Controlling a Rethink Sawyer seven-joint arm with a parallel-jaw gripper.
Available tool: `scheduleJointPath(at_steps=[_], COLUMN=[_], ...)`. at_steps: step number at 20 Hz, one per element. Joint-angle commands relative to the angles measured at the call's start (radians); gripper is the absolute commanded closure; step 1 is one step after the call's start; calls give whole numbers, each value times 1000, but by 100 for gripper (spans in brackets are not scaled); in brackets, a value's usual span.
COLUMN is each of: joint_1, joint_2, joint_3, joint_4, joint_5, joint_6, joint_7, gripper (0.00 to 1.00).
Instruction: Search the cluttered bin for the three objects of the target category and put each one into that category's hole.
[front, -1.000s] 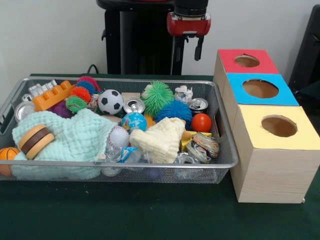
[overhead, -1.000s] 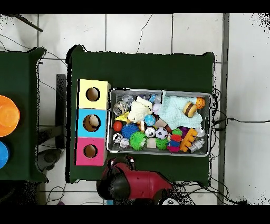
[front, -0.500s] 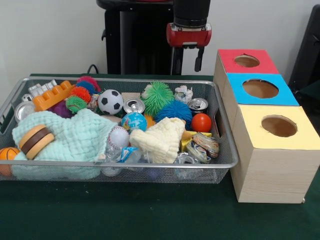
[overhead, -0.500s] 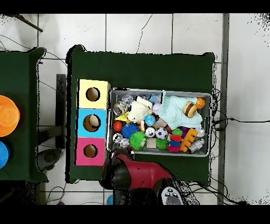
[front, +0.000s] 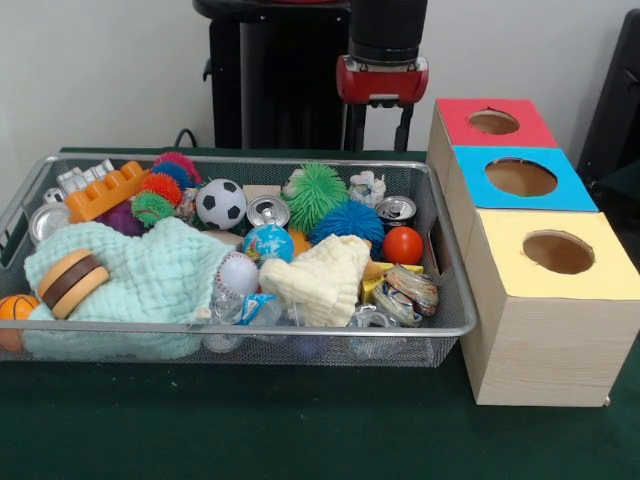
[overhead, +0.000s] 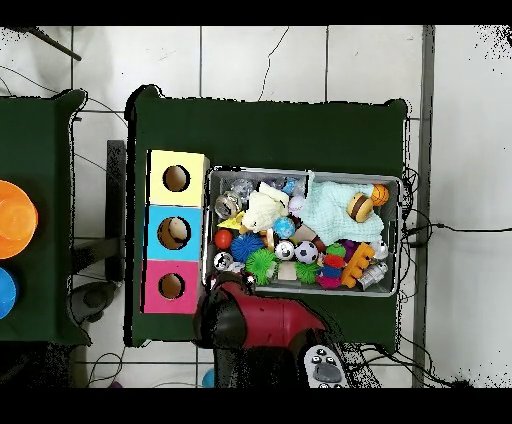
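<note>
Sitting in the wire bin (front: 440, 250): 3 open-top cans (front: 268, 211) visible, plus 1 soccer ball (front: 221, 203), 1 globe ball (front: 267, 243), 1 red ball (front: 403, 245).
Gripper (front: 377, 128) w/ fingers apart, empty, above bin's far rim nr 3 boxes: red (front: 520, 124), blue (front: 562, 185), yellow (front: 610, 262), 1 hole ea.
</note>
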Motion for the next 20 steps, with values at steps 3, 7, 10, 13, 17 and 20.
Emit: scheduleJointPath(at_steps=[3, 7, 10, 13, 17, 20], joint_1=[0, 65, 126, 116, 159, 183], joint_2=[-68, -123, -137, -115, -69, -15], joint_3=[98, 87, 62, 87, 49, 18], joint_4=[-29, 31, 22, 3, -83, -171], joint_5=[79, 101, 122, 109, 134, 160], joint_6=[-31, -74, -45, -61, -20, 5], joint_7=[224, 270, 266, 235, 213, 203], gripper=[0, 0, 0, 0, 0, 0])
